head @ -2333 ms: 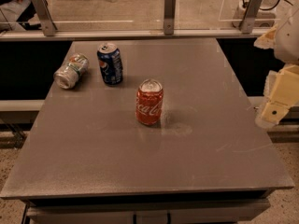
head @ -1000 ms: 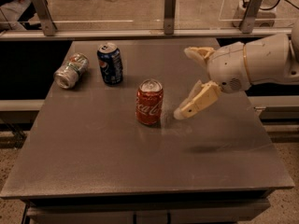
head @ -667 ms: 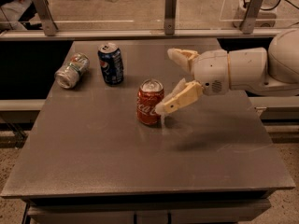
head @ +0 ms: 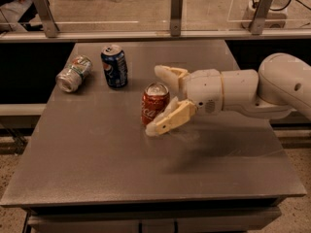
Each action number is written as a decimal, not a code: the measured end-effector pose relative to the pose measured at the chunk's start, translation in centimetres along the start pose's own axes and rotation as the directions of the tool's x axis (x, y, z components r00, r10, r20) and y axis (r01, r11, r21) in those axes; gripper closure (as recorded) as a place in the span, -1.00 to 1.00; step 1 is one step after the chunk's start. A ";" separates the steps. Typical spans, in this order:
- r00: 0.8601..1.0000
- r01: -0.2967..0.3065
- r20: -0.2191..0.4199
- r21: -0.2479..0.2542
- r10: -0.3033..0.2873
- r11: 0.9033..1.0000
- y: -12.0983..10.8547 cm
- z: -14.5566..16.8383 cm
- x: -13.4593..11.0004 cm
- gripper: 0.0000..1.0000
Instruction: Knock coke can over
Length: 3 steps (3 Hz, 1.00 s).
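The red coke can (head: 153, 104) stands upright near the middle of the grey table (head: 121, 169). My gripper (head: 159, 100) reaches in from the right and is open, with the can between its two cream fingers. One finger (head: 171, 74) is behind the can's top, the other (head: 168, 120) is in front of its lower right side. The can looks slightly tilted or just touched; I cannot tell contact for sure.
A dark blue Pepsi can (head: 114, 65) stands upright at the back left. A silver-and-green can (head: 73, 73) lies on its side further left. A glass rail with metal posts (head: 176, 6) runs along the table's far edge.
My gripper has moved left across the table from the right edge and its open fingers now straddle the coke can. The cans stay where they were.
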<state>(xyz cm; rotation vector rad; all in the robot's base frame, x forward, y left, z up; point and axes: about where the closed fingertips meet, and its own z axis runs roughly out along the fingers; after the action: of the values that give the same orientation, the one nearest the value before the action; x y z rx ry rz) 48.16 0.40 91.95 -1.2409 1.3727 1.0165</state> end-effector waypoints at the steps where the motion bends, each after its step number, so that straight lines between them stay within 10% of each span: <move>1: 1.000 -0.002 -0.001 -0.005 0.002 1.000 0.2 0.2 0.1 -1.00; 3: 1.000 0.021 -0.015 0.023 -0.021 1.000 -1.6 -1.1 1.6 -1.00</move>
<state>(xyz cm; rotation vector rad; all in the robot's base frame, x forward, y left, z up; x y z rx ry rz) 49.64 -1.12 90.55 -1.2454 1.3765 0.9757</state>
